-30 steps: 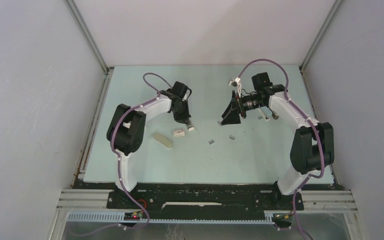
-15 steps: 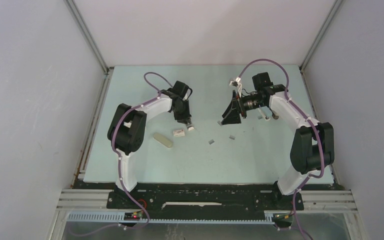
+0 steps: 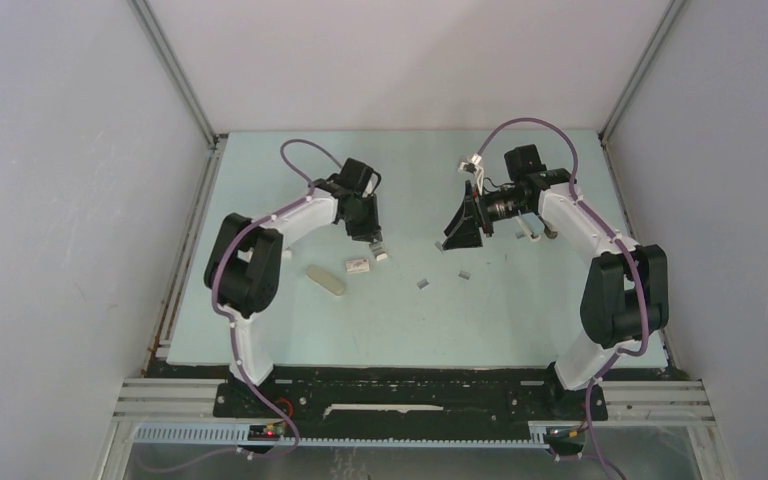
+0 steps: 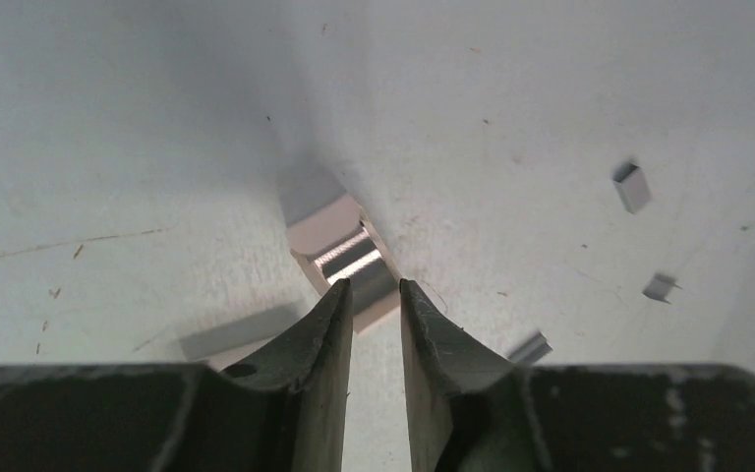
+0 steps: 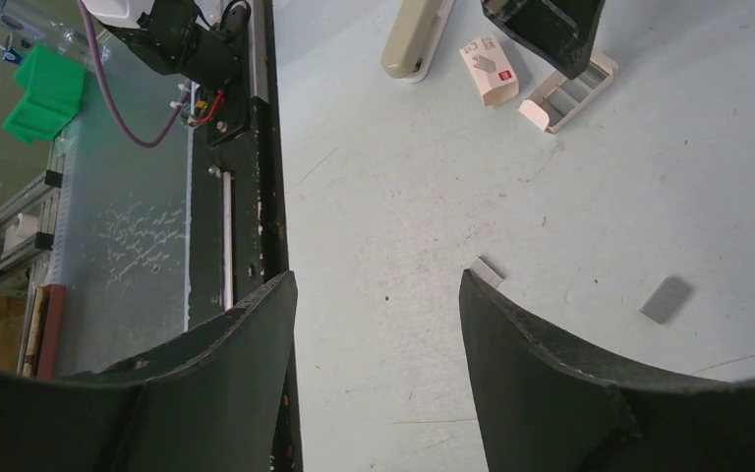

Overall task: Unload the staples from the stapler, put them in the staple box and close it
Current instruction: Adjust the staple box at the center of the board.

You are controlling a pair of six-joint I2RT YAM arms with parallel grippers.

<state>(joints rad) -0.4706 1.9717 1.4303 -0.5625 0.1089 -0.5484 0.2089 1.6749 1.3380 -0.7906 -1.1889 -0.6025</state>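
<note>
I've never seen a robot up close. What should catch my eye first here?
Over a pale green table, the left gripper, nearly closed, hovers above a small tray holding shiny staples. The right gripper gapes wide, empty. A cream stapler lies left of the tray.

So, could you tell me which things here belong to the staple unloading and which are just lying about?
Job: stapler; loose staples; left gripper; tray at that gripper's tips.
Lying about, probably: box.
</note>
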